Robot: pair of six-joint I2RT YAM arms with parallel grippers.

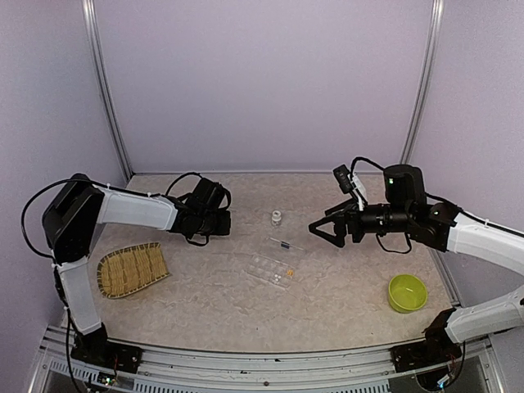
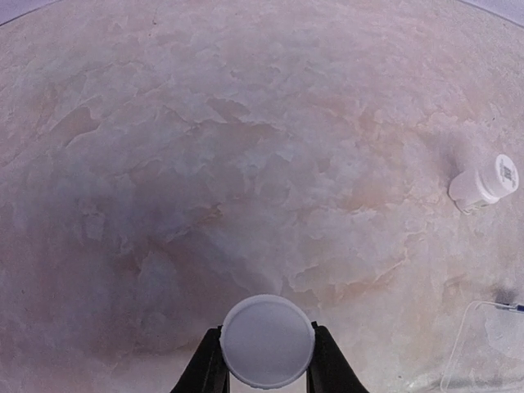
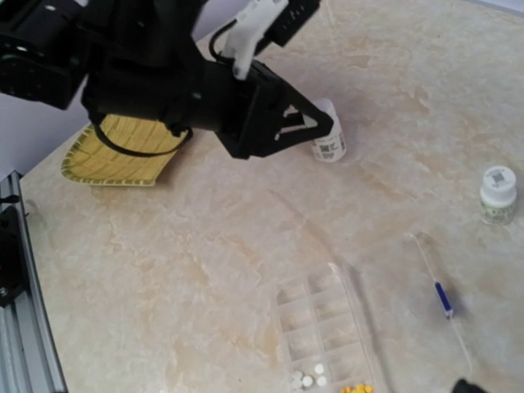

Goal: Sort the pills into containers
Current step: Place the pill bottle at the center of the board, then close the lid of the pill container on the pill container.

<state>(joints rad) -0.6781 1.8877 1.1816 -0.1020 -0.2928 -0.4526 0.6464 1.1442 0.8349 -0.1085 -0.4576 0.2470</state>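
Counter point(image 1: 205, 307), mottled beige stone-pattern, carrying the sorting set.

Item one: clear rectangular plastic compartment box point(image 1: 262, 264), lid open, lying near the middle between the two arms. Contents: small cluster of orange-yellow pills point(image 3: 357, 390) in one compartment; a few white round pills point(image 3: 308, 381) in the neighbouring one; the other compartments in view appear unfilled.

Item two: dark blue-black piece point(image 3: 442, 298), outside the compartments, by the open lid's edge. Whether it is on the lid or beside it cannot be told.

Item three: small white plastic bottle point(image 3: 330, 144), pinched between the fingers of the left gripper point(image 2: 267, 352), held off the counter, left of the box.

Item four: second white-capped bottle point(image 1: 277, 217), upright, just beyond the box.

Right gripper point(image 1: 321, 233): jaws spread wide, holding nothing, hovering right of the box.

Progress, by estimate: sorting under way but early. Two compartments are stocked, and the held bottle is about to be set down.
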